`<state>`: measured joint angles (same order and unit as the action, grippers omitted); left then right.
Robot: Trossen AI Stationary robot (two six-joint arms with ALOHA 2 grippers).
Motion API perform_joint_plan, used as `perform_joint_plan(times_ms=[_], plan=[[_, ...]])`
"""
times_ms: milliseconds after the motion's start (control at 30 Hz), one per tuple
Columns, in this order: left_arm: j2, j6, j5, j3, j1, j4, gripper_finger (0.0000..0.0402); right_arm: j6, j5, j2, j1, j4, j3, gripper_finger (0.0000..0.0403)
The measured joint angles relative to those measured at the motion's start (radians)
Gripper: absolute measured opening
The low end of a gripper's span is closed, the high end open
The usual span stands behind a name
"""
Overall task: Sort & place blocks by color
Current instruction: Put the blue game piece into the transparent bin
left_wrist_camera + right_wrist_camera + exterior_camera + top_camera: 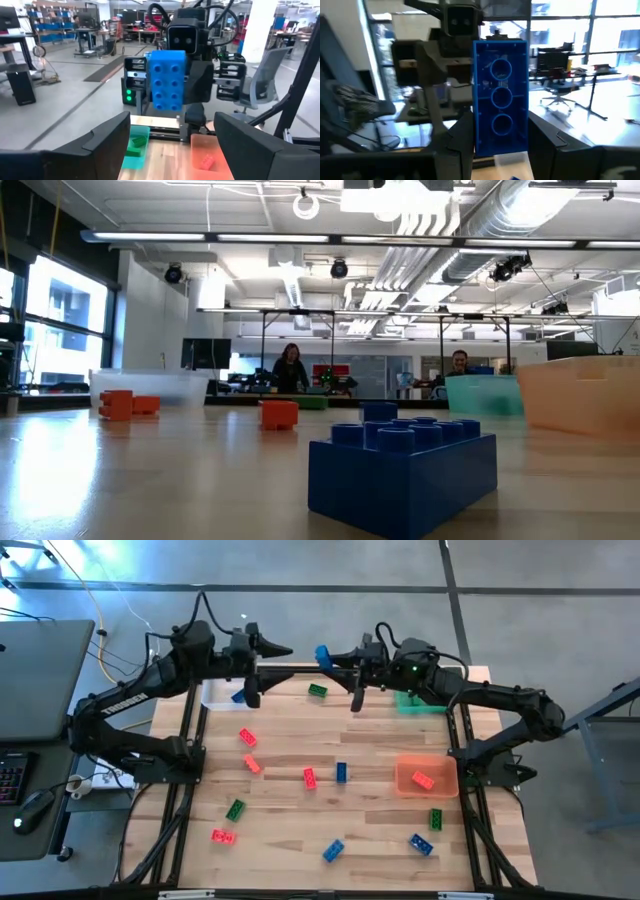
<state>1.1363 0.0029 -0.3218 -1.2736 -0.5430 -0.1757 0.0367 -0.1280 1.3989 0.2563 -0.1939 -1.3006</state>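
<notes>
Above the table's far edge, a blue block is held pinched, long axis upright, in the right gripper, directly facing the spread-open left gripper, with the clear bin nearest the left arm.

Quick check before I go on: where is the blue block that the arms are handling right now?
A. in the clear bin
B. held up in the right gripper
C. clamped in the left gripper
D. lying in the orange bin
B: the right gripper has its fingers shut on the blue block, held up above the table, while the left gripper faces it with fingers open and empty.
</notes>
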Motion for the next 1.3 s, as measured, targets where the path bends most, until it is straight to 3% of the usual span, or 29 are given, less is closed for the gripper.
perform_joint_plan(times_ms=[267, 400, 667, 1300], plan=[[0.045, 0.000, -0.007, 0.000, 0.000, 0.014, 0.0276, 0.037, 0.014, 0.038, -0.030, -0.013, 0.000, 0.0115], [0.063, -0.033, -0.063, 0.000, 0.001, 0.023, 0.0276, 0.035, 0.051, 0.041, -0.036, -0.019, 0.000, 0.0115], [0.095, -0.053, -0.106, 0.000, 0.009, 0.147, 0.0276, 0.043, 0.049, 0.042, -0.036, -0.041, 0.000, 0.0115], [0.171, -0.053, -0.115, 0.000, 0.005, 0.291, 0.0276, 0.087, 0.047, 0.042, -0.043, -0.032, 0.000, 0.0115]])
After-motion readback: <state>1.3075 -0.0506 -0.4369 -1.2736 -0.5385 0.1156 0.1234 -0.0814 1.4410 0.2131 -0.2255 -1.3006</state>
